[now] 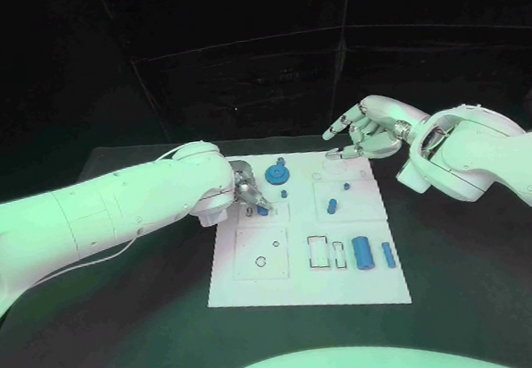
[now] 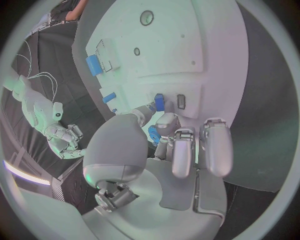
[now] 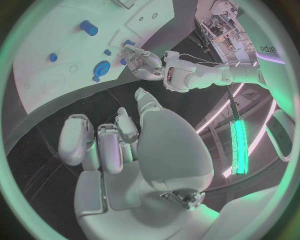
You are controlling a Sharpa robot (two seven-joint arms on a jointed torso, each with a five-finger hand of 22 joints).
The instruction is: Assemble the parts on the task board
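Task board [image 1: 306,283], white and flat, lies in the middle of our black table [image 1: 129,343], and blue parts are scattered over it. Our left hand [image 1: 246,193] is down on the board's far left area, and we see a small blue part [image 1: 263,209] right at its fingertips; from the left wrist view a blue piece [image 2: 153,134] sits pinched between the thumb and a finger [image 2: 167,122], while the other fingers [image 2: 215,147] stretch out beside it. Just ahead of that pinch is a small rectangular slot [image 2: 180,101]. Our right hand [image 1: 366,129] hovers off the board's far right corner, above the table, fingers loosely curled and apart, holding nothing; the right wrist view shows the same, its fingers [image 3: 100,142] bare. Near the far edge sits a round blue gear-like part [image 1: 279,177]. Toward the near right we spot a fat blue cylinder [image 1: 361,249] with a thinner blue peg [image 1: 388,254] just beside it, next to two rectangular outlines [image 1: 318,250]. A short slanted blue piece [image 1: 332,205] lies mid-board
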